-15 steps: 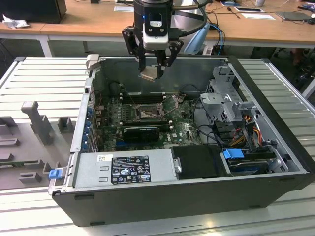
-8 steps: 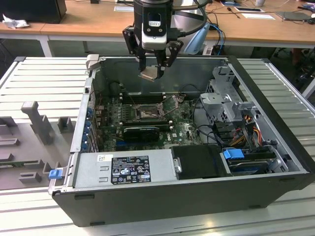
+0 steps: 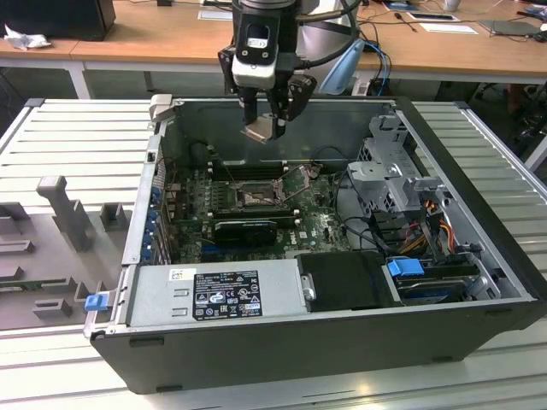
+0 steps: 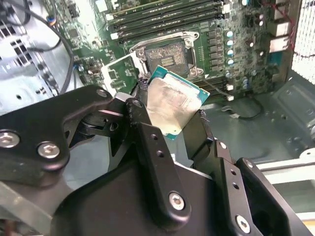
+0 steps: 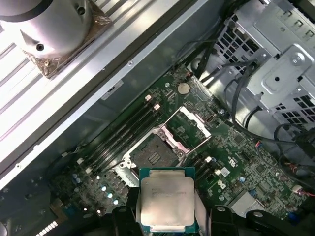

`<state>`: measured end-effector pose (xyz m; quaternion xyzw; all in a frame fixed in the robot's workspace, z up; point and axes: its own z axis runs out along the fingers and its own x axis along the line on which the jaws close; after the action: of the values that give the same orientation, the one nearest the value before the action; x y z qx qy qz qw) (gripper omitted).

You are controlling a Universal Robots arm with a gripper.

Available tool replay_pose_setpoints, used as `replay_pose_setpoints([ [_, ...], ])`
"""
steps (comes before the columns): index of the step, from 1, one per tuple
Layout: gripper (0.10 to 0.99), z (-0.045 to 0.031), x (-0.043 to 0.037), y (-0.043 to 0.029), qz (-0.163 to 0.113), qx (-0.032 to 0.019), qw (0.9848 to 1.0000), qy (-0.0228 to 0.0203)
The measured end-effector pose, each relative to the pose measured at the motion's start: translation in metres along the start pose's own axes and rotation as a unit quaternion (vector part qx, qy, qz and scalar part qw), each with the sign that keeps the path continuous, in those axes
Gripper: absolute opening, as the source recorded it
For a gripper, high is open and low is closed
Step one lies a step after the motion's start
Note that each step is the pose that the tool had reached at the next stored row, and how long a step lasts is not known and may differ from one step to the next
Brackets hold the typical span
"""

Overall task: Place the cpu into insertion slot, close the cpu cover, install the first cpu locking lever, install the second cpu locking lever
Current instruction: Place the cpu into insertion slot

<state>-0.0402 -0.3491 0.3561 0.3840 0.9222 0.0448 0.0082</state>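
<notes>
My gripper [image 3: 264, 130] hangs above the open computer case, shut on the cpu [image 3: 261, 131], a flat silvery chip with a green edge. In both wrist views the cpu [image 4: 172, 101] [image 5: 166, 198] sits between the black fingers [image 4: 147, 147], well above the board. The insertion slot [image 3: 254, 197] [image 4: 165, 56] [image 5: 152, 155] lies uncovered on the green motherboard, with a dark rim and a grey pin field. The cpu cover [image 5: 192, 123] [image 4: 118, 73] stands swung open beside the slot. A thin locking lever [image 3: 299, 178] sticks up at the slot's side.
The case wall [image 3: 282, 104] rises behind the gripper. A power supply [image 3: 218, 290] fills the near side, and a drive cage [image 3: 397, 166] with cables sits at the exterior view's right. A black card [image 3: 248, 226] lies just in front of the slot. Memory slots [image 5: 125, 135] run alongside.
</notes>
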Motion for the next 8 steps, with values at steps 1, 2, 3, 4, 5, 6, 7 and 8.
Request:
replay_pose_setpoints([
  [1,0.525,0.0006,0.0000,0.0000,0.011,-0.0002,0.9999,-0.0010],
  [2,0.525,0.0011,0.0000,-0.0001,0.019,-0.0004,0.9998,-0.0017],
  [3,0.525,0.0022,0.0000,-0.0002,0.036,-0.0007,0.9994,-0.0032],
  [4,0.525,0.0028,-0.0001,-0.0002,0.045,-0.0009,0.9990,-0.0040],
  [5,0.525,0.0033,-0.0001,-0.0003,0.054,-0.0011,0.9985,-0.0048],
  [6,0.525,0.0040,-0.0001,-0.0004,0.067,-0.0013,0.9977,-0.0060],
  [7,0.525,0.0046,-0.0001,-0.0004,0.078,-0.0015,0.9969,-0.0070],
  [8,0.525,0.0052,-0.0001,-0.0005,0.088,-0.0018,0.9961,-0.0079],
])
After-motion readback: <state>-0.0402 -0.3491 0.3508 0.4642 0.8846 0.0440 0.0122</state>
